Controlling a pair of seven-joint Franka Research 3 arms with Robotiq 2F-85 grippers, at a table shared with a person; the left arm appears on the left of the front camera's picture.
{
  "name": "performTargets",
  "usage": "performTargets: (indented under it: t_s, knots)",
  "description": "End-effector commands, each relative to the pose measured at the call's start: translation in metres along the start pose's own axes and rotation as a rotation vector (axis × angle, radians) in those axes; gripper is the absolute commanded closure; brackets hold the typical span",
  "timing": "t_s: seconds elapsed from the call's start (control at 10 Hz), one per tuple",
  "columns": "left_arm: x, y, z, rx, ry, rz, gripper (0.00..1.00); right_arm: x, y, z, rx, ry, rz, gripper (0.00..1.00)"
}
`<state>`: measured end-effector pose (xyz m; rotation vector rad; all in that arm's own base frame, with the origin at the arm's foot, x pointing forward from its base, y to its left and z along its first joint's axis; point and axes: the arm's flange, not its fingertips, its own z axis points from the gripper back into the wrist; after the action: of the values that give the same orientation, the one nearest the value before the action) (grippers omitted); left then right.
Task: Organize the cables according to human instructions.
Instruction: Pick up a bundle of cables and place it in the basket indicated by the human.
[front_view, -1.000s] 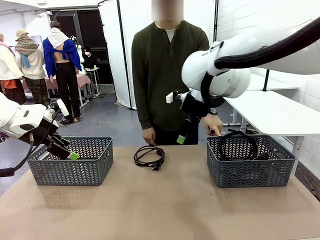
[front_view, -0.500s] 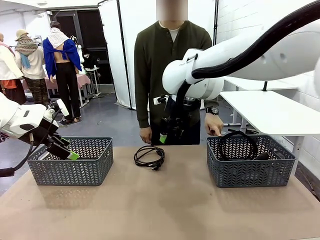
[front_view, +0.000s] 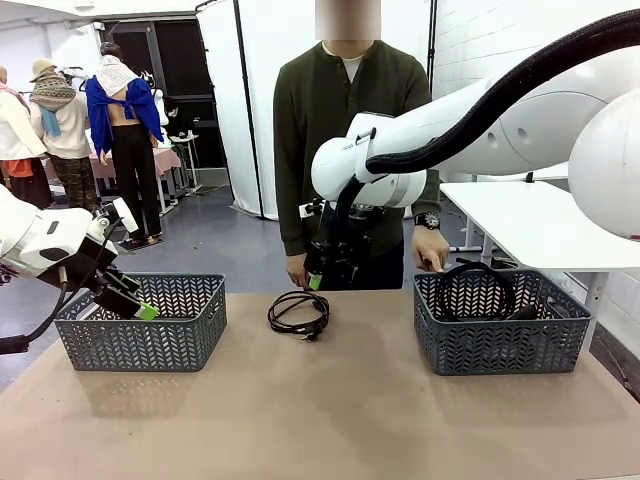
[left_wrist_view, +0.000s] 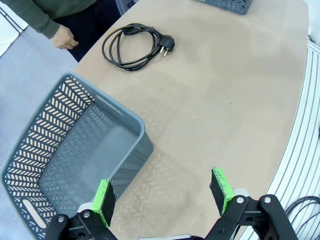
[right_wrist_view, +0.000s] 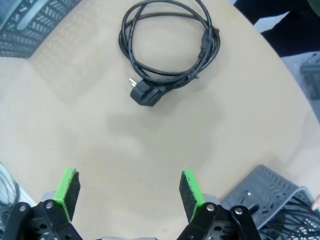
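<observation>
centrally, near the far edge of the table (front_view: 330, 420), lies one coiled cable (front_view: 298, 312) flat on the bare top, apart from both baskets, with wide open surface on the near side. above the table and to the near right of the cable hangs the right gripper (front_view: 322, 272), pads spread wide and empty, with a second cable (front_view: 478, 290) propped inside the right basket (front_view: 500, 330) beside the person's hand (front_view: 428, 248). over by the near rim of the left basket (front_view: 145, 330) hovers the left gripper (front_view: 130, 295), likewise parted and holding nothing.
</observation>
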<state>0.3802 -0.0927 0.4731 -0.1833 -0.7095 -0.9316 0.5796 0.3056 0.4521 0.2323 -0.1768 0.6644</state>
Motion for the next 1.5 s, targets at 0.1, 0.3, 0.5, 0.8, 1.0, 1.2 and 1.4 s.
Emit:
performTargets:
  t_s: [0.1,0.3,0.5,0.8,1.0,1.2,1.4]
  knots:
    - [-0.002,0.003,-0.001,-0.004,-0.006,0.004,0.00,-0.004,-0.001,0.004,0.002,-0.006,0.005,0.00]
    - [-0.002,0.003,-0.001,-0.004,-0.006,0.004,0.00,-0.004,-0.001,0.004,0.002,-0.006,0.005,0.00]
    - [-0.002,0.003,-0.001,-0.004,-0.006,0.004,0.00,-0.004,-0.001,0.004,0.002,-0.006,0.005,0.00]
    - [-0.002,0.003,-0.001,-0.004,-0.006,0.004,0.00,-0.004,-0.001,0.004,0.002,-0.006,0.005,0.00]
    - [-0.002,0.003,-0.001,-0.004,-0.006,0.004,0.00,0.009,0.001,0.001,0.000,0.030,-0.064,0.00]
    - [-0.002,0.003,-0.001,-0.004,-0.006,0.004,0.00,0.029,0.004,-0.002,-0.002,0.039,-0.189,0.00]
    - [-0.002,0.003,-0.001,-0.004,-0.006,0.004,0.00,0.044,0.001,-0.009,-0.055,0.059,-0.293,0.00]
